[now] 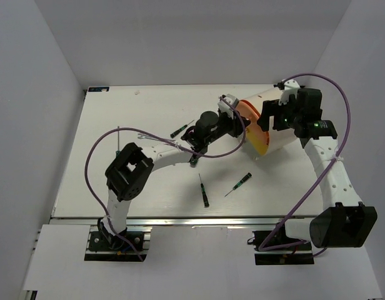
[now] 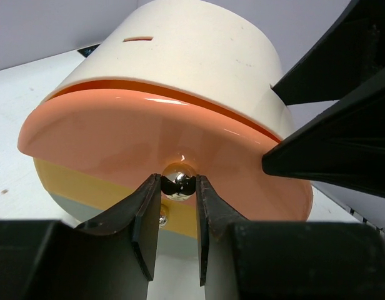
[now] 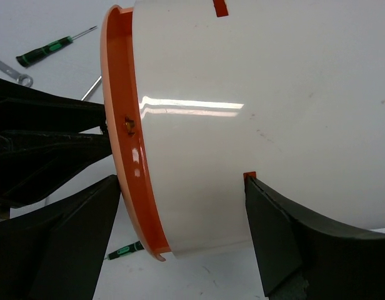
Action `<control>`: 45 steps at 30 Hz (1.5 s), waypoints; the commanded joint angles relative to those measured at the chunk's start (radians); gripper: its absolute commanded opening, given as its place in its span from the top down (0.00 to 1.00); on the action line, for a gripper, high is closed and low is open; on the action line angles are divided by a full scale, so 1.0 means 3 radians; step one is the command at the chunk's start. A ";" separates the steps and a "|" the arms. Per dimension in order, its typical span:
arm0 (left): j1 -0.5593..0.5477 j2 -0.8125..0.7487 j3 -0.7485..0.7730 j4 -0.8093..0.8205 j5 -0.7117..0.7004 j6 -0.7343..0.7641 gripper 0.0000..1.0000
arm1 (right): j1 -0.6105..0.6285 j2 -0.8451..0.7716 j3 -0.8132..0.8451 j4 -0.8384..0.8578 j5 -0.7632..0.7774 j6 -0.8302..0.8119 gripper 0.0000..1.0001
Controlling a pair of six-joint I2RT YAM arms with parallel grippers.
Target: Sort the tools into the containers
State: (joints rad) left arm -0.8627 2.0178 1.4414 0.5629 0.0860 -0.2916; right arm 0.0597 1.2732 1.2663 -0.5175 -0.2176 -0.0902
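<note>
Cream-white drum (image 3: 261, 100) lies on its side toward the far right of the white surface (image 1: 117, 112), with its round face turned toward the left arm. The upper part of the face is orange (image 2: 149, 131), with a yellow band (image 2: 80, 184) below it. Left pincer (image 2: 178, 187) is clamped on a small shiny knob (image 2: 179, 178) low on the orange part, one finger on each side of it. A second knob (image 2: 162, 216) sits just below, on the yellow band, untouched. Right pincer (image 3: 180, 181) comes at the drum from above with its fingers spread wide: one stands in front of the orange rim, the other against the white wall beside a small orange slot. Cannot tell whether either finger presses on the drum. All tools seen are loose on the surface, outside the drum. First screwdriver (image 1: 180, 130), green-and-black handle, lies left of the left arm's wrist, with the silver wrench (image 3: 10, 70) near it. Second screwdriver (image 1: 204, 190) and third screwdriver (image 1: 240, 183) lie nearer the arm bases, close together but apart.
</note>
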 commanded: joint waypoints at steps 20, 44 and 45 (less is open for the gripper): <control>-0.0023 -0.0759 -0.0693 -0.0163 -0.0195 0.0220 0.94 | -0.0163 -0.0337 0.0018 0.0308 -0.0932 0.0142 0.11; -0.0018 -0.1439 -0.1190 -0.0408 -0.0276 0.0067 0.23 | -0.0158 -0.0680 -0.0048 -0.0257 -0.2437 -0.2274 0.12; -0.0018 -0.1495 -0.1174 -0.0449 -0.0352 0.0067 0.22 | -0.0163 -0.0741 -0.0059 -0.0381 -0.2556 -0.2545 0.17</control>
State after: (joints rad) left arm -0.8680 1.6516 1.0611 0.4644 0.0143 -0.2642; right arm 0.0124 1.1194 1.2537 -0.5289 -0.7437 -0.5236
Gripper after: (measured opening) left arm 0.770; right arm 0.849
